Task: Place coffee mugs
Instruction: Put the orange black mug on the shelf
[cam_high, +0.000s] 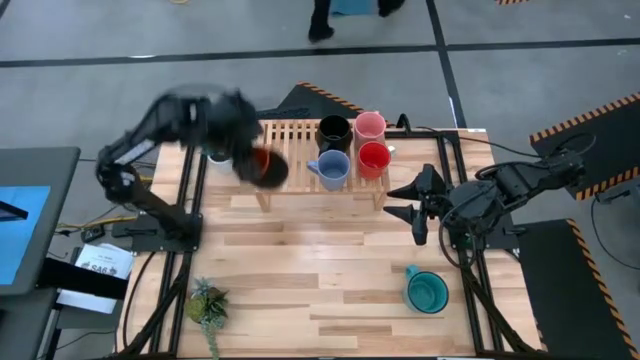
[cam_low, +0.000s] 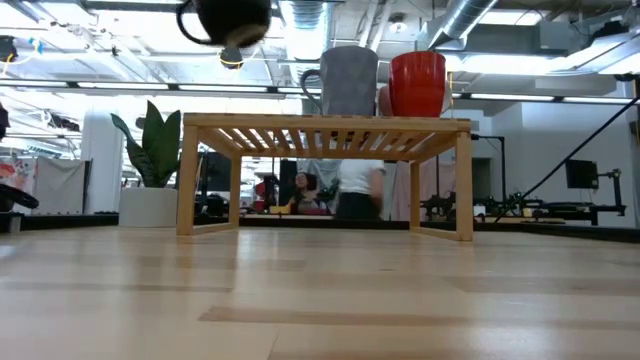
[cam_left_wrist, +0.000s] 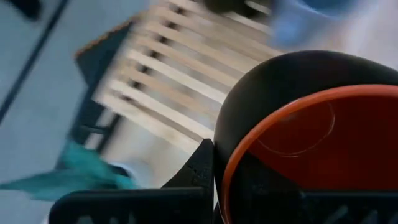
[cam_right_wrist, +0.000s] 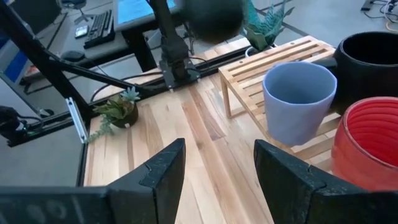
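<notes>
We judge the orange-lined mug (cam_high: 267, 166), clamped at its rim by the left end effector (cam_high: 250, 160) above the wooden rack (cam_high: 290, 150), rigid, glazed-slippery and fragile.

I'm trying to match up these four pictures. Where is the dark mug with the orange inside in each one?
High view: dark mug above the wooden rack's left end, in the left gripper.
Low view: top left, above the rack.
Left wrist view: fills the right side.
Right wrist view: top centre.
Shared landmark: the rack.
</notes>
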